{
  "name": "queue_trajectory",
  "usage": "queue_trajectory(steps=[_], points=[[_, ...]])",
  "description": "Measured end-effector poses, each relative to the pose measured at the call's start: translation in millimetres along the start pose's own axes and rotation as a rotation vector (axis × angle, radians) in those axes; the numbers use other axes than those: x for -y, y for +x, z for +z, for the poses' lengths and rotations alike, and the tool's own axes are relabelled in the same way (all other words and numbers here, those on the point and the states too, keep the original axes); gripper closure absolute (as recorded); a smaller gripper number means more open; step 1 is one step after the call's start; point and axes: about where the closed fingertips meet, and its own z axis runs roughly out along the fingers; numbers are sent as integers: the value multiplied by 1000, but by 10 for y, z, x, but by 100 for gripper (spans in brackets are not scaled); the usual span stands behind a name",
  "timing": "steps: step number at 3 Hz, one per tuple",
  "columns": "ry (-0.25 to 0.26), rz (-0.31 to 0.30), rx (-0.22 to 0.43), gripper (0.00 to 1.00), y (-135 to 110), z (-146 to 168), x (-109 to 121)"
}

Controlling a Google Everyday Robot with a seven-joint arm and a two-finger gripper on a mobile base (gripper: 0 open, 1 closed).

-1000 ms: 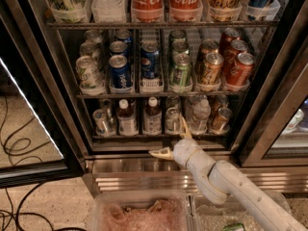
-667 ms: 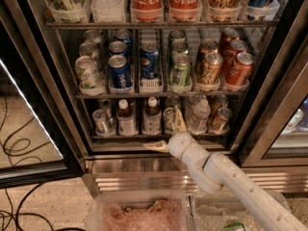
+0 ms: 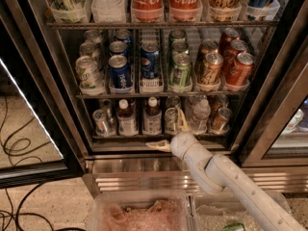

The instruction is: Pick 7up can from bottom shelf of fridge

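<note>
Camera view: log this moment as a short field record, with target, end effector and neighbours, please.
target: small silver-green aluminium 7up can, upright
location: bottom wire shelf of the black-framed glass-door fridge
tool: pale two-finger end effector, open, at the shelf front, one finger raised by the can's right side
grasp: not yet closed
left neighbour: white-capped bottle
far right: copper-orange can

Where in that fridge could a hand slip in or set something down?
Bottom shelf is crowded: cans and bottles side by side, with the open pincer at its front by the 7up can. Bare spots: the steel ledge left of the pincer, and the tray front before the Pepsi can above.
</note>
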Motion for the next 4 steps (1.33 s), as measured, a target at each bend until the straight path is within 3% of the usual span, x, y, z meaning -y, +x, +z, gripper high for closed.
queue_trajectory(steps=[2,4], points=[[98,-15,-22,0,107,-77,221],[139,8,-52,0,291,-46,249]])
